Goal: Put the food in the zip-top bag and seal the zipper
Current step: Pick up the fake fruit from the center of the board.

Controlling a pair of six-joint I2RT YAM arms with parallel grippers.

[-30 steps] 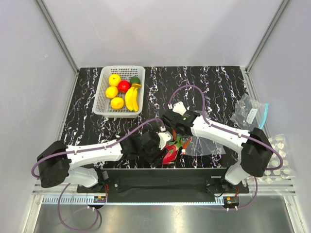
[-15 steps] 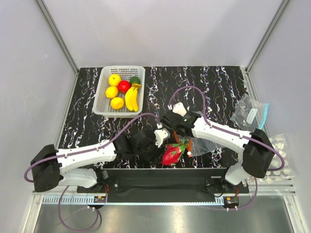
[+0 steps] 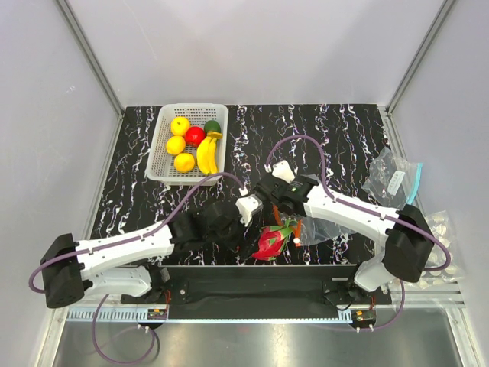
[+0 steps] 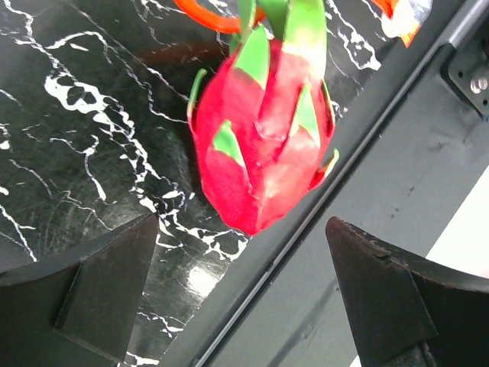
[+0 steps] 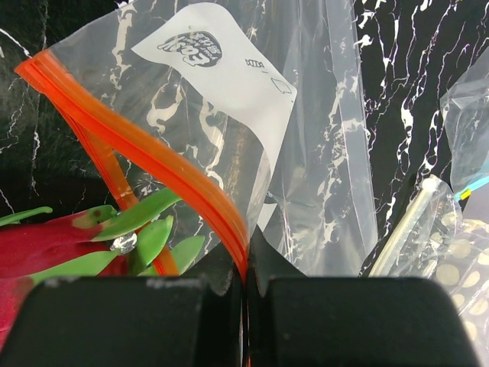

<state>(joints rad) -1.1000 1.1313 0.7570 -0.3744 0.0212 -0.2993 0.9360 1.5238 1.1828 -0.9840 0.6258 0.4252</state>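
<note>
Our left claw (image 4: 244,294) has backed off the dragon fruit (image 4: 260,153), spread wide | our right claw (image 5: 246,287) pinches the zipper (image 5: 145,153)

unreadable logo (image 5: 191,47) on the zip-top bag (image 5: 328,153)

The top view looks steeply down from above the near edge, taking in the whole table (image 3: 344,130). Both wrist cameras sit close (the left one closest) on the dragon fruit (image 4: 263,130).

dragon fruit (image 3: 268,244) beside zip-top bag (image 3: 326,235), basket (image 3: 156,150) behind
</note>
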